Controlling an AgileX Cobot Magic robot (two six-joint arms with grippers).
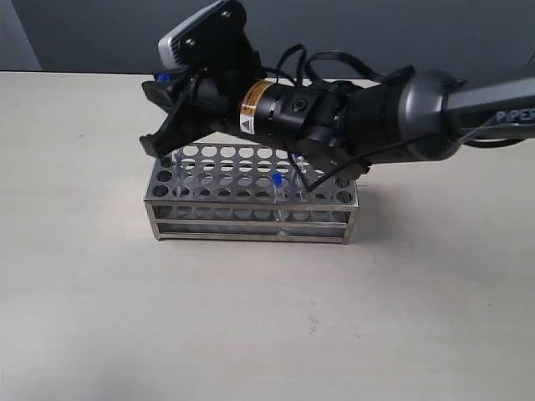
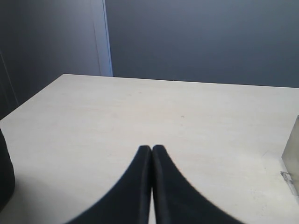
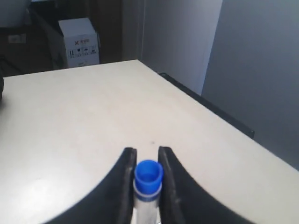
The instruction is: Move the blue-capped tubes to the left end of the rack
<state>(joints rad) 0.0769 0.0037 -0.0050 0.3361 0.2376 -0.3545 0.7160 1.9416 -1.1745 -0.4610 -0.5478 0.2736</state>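
Right claw (image 3: 147,153) clenched on a blue-capped tube (image 3: 148,177), held over the left end of the rack (image 1: 251,219) — judged ready for seating. Second tube (image 1: 277,180) stands mid-rack. Left claw (image 2: 152,150) pressed closed, empty.

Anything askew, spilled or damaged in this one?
Nothing stands out. The rack sits flat on the table, the right tool grips one blue-capped tube squarely, and another tube stands in the rack. No spill or breakage shows.
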